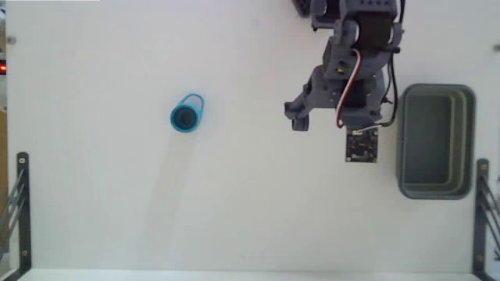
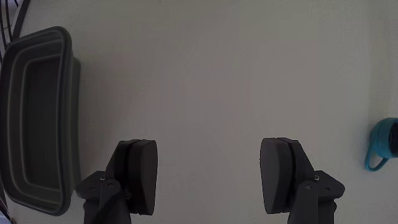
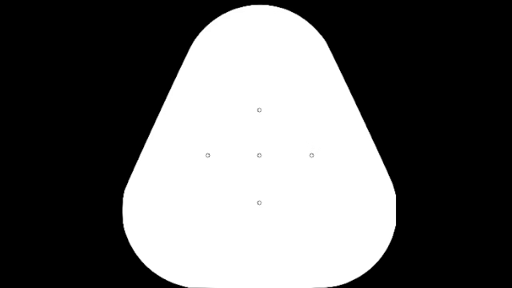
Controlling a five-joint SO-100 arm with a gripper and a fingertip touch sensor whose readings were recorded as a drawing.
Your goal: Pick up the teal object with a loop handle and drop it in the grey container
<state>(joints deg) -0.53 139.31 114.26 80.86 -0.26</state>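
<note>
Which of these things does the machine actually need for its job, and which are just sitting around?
For the job:
teal cup with loop handle
grey bin
gripper, jaws wide apart, holding nothing

Just there:
white table
black metal brackets at the table's edges

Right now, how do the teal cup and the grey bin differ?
Size: the teal cup is far smaller than the grey bin.
Shape: the cup is round with a thin loop handle; the bin is rectangular with rounded corners and a thick rim.
Place: in the fixed view the cup stands left of the arm, the bin right.
Shared: both rest on the white table, untouched; the gripper hangs open over bare table.
</note>
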